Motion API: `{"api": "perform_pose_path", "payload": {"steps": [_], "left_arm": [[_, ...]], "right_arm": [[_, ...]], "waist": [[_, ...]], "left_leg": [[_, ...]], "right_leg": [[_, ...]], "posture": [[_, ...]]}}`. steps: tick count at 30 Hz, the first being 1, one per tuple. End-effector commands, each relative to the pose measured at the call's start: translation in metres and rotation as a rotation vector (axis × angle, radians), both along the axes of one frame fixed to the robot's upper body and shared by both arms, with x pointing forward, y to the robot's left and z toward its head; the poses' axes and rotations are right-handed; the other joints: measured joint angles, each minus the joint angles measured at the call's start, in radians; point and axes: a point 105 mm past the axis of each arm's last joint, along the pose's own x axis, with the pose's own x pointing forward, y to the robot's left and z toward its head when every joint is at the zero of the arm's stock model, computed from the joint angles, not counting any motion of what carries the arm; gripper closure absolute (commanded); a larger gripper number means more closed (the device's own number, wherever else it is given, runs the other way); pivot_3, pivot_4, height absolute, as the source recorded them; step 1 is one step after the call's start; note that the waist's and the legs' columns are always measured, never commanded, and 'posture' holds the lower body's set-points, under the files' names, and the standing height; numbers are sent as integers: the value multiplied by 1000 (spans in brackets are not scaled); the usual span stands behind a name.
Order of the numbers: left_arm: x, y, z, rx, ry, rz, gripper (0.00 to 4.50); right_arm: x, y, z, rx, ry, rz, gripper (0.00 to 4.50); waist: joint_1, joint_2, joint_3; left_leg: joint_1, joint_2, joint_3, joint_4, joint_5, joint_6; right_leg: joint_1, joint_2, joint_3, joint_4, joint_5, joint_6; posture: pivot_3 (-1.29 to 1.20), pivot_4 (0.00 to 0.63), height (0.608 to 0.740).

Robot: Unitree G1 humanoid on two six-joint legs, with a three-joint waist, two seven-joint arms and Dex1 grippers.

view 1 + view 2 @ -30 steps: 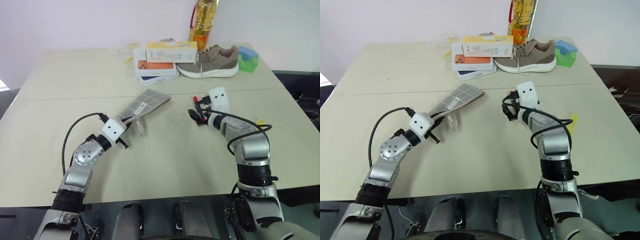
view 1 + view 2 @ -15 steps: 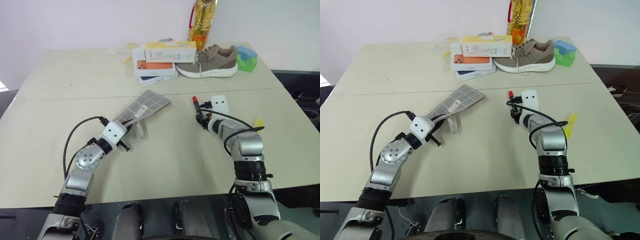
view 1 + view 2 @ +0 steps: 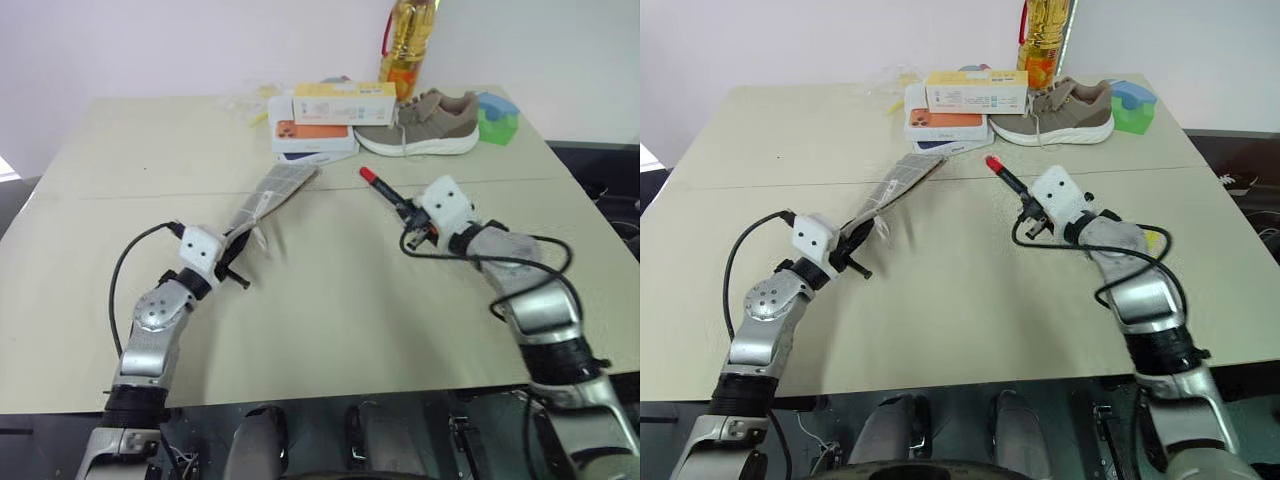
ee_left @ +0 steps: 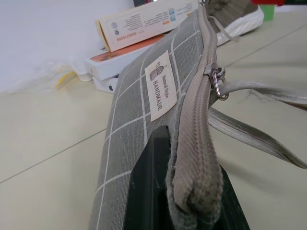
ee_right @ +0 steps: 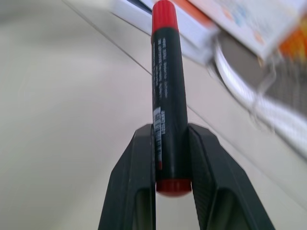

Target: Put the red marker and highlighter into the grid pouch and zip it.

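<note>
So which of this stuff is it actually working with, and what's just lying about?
In use:
- red marker, in the right gripper
- grid pouch, in the left gripper
- highlighter, on the table

Lying about:
- phone boxes
- shoe
- oil bottle
- green block

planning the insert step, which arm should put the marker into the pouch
Right. The right gripper is shut on the red marker, lifted off the table; the left gripper is shut on the grid pouch and holds it up.
</note>
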Motion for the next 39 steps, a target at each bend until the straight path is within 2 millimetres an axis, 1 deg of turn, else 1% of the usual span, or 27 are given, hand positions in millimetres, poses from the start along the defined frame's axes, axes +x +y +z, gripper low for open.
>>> {"api": "perform_pose_path", "payload": {"steps": [1, 4, 10, 15, 24, 29, 31, 34, 37, 39], "left_arm": [[-2, -5, 18, -22, -56, -30, 4500], [-4, -9, 18, -25, -53, -54, 4500], [-10, -15, 16, -29, -43, -96, 4500], [-15, -20, 12, -20, -33, -121, 4500], [-19, -26, 9, 0, -29, -149, 4500], [-22, -29, 8, 56, -40, -193, 4500], [-24, -29, 10, 90, -47, -223, 4500], [-26, -29, 9, 144, -48, -270, 4500], [-28, -32, 8, 212, -40, -341, 4500], [-30, -35, 7, 251, -32, -398, 4500]], "right_arm": [[-10, 11, 14, -15, -53, 87, 4093], [-13, 24, 14, -16, -63, 128, 4093], [-11, 35, 15, -16, -67, 140, 4093], [-8, 38, 16, -22, -69, 141, 4093], [-8, 36, 12, -67, -61, 143, 4093], [-9, 34, 12, -164, -86, 156, 4093], [-9, 30, 7, -284, -108, 170, 4093], [-12, 28, 4, -394, -136, 207, 4093], [-18, 33, 2, -499, -174, 286, 4093], [-23, 41, 3, -547, -201, 347, 4093]], "waist": [[1, 0, 0], [4, 0, 0], [4, 0, 0], [4, 0, 0], [4, 0, 0], [4, 0, 0], [4, 0, 0], [4, 0, 0], [4, 0, 0], [3, 0, 0]], "left_leg": [[0, 0, 0, 0, 0, 0], [0, 0, 0, 1, 0, 0], [0, 0, 0, 0, 0, 0], [0, 0, 0, 1, 0, 0], [0, 0, 0, 1, 0, 0], [0, 0, 0, 1, 0, 0], [0, 0, 0, 1, 0, 0], [0, 0, 0, 1, 0, 0], [0, 0, 0, 1, 0, 0], [0, 0, 0, 1, 0, 0]], "right_leg": [[0, 0, 0, 0, 0, 0], [0, 0, 0, 0, 0, 0], [0, 0, 0, 0, 0, 0], [0, 0, 0, 0, 0, 0], [0, 0, 0, 0, 0, 0], [0, 0, 0, 0, 0, 0], [0, 0, 0, 0, 0, 0], [0, 0, 0, 0, 0, 0], [0, 0, 0, 0, 0, 0], [0, 0, 0, 0, 0, 0]], "posture": [[0, 150, 740], [0, 150, 740], [0, 150, 740], [0, 150, 740], [0, 150, 740], [0, 150, 740], [0, 150, 740], [0, 150, 740], [0, 150, 740], [0, 150, 740]]}}
